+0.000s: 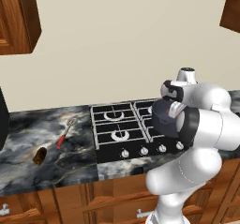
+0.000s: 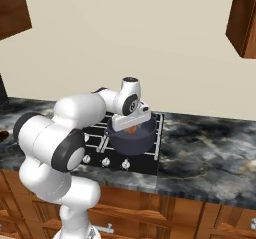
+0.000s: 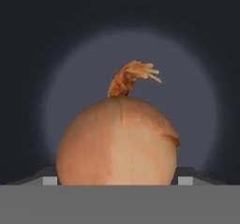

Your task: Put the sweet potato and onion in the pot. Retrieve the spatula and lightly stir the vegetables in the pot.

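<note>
The onion [image 3: 117, 143], round and orange-brown with a dry tuft on top, sits between my fingertips [image 3: 49, 181] in the hand view. Behind it lies the dark floor of the pot [image 3: 70, 68]. My gripper [image 2: 131, 128] hangs inside the mouth of the blue-grey pot [image 2: 125, 144], shut on the onion [image 2: 132, 130]. In the left base view the pot [image 1: 161, 120] is partly hidden by my arm. The red-handled spatula [image 1: 64, 134] lies on the counter left of the stove. The dark-brown sweet potato [image 1: 40, 155] rests near it, closer to the counter's front edge.
The black gas stove [image 1: 117, 129] has a row of knobs [image 1: 143, 150] along its front. Marble counter [image 2: 210, 148] stretches to the right of the stove. A dark appliance [image 1: 2, 120] stands at the far left, and wooden cabinets [image 1: 18, 17] hang above.
</note>
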